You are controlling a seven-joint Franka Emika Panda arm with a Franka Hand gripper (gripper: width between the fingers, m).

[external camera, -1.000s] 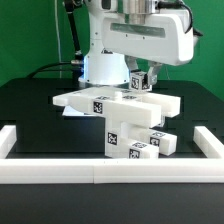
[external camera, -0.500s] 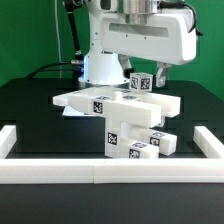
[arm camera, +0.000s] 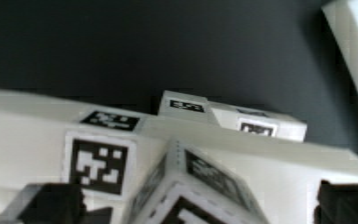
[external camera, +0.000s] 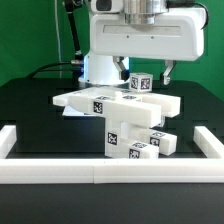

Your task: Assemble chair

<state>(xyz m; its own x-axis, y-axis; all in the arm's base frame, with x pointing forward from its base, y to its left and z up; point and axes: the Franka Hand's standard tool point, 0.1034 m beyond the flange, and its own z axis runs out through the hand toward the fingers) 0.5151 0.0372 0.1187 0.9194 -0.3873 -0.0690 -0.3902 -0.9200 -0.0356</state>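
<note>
The white tagged chair parts stand mid-table in the exterior view: a flat slab (external camera: 108,102) rests on stacked leg blocks (external camera: 122,134), with long bars (external camera: 150,147) at their foot. A small tagged block (external camera: 141,82) stands upright on the slab's back edge. My gripper (external camera: 147,72) hangs over it, open, one finger on each side of the block. In the wrist view the block (arm camera: 215,185) sits between the dark fingertips (arm camera: 51,202) with white gaps on both sides. The slab (arm camera: 25,125) and another tagged piece (arm camera: 238,115) lie behind it.
Long white border rails run along the front (external camera: 100,173), the exterior view's left (external camera: 8,140) and right (external camera: 212,141) of the black table. The robot's white base (external camera: 100,66) stands behind the chair parts.
The fingers have spread apart around the small block. The block and the other parts have stayed put.
</note>
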